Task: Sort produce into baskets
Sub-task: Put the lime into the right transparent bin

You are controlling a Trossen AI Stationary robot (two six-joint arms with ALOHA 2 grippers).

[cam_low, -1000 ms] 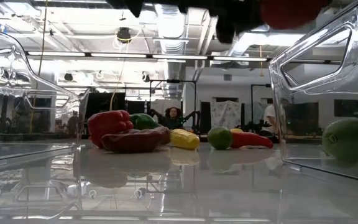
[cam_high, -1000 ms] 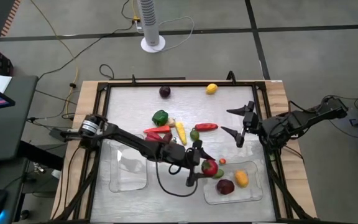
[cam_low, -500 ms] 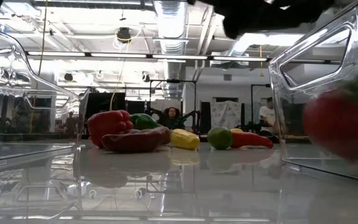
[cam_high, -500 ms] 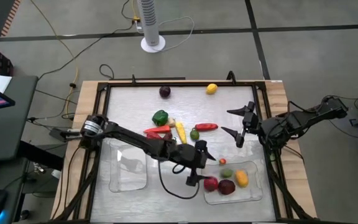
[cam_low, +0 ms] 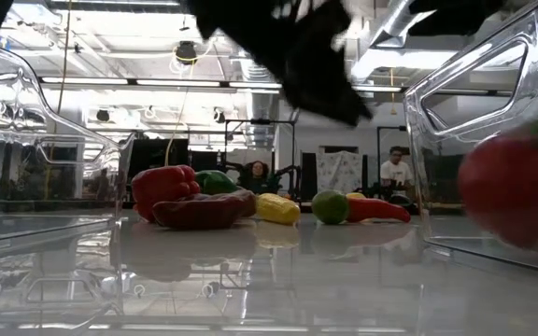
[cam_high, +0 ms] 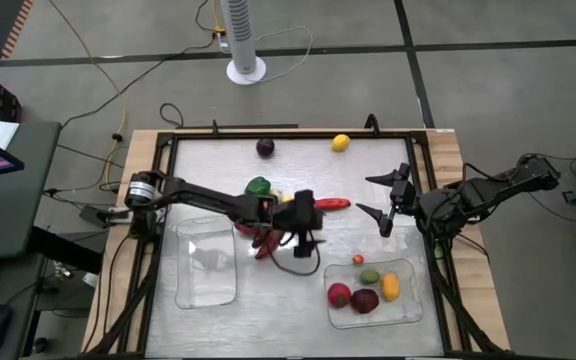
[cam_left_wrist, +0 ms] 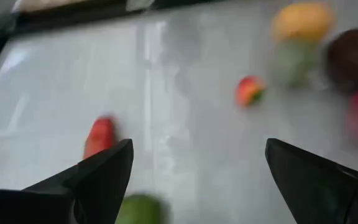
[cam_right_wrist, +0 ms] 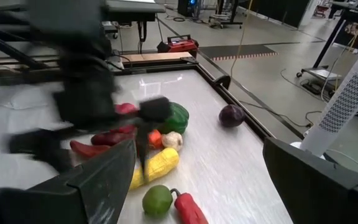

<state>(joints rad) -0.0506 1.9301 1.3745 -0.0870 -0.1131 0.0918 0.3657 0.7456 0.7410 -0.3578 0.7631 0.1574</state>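
Observation:
My left gripper (cam_high: 308, 238) hangs open and empty above the table's middle, beside the produce pile; its fingers also show in the left wrist view (cam_left_wrist: 194, 186). The pile holds a green pepper (cam_high: 258, 186), a dark-red pepper (cam_high: 263, 242) and a red chilli (cam_high: 333, 203). The right clear tray (cam_high: 408, 305) holds a red tomato (cam_high: 339, 294), a dark-red piece (cam_high: 365, 300), a lemon (cam_high: 390, 288) and a lime (cam_high: 369, 276). The left clear tray (cam_high: 206, 262) has nothing in it. My right gripper (cam_high: 383, 200) waits open at the table's right side.
A small orange piece (cam_high: 358, 259) lies just beyond the right tray. A purple piece (cam_high: 265, 148) and a lemon (cam_high: 340, 142) lie near the far edge. A dark frame (cam_high: 168, 140) rims the table. People (cam_low: 395, 173) show in the room behind.
My left gripper has opened and let go of the red tomato, which has dropped into the right tray's left end. The gripper has then gone down and toward the far-left, back to the produce pile. My right arm has kept still.

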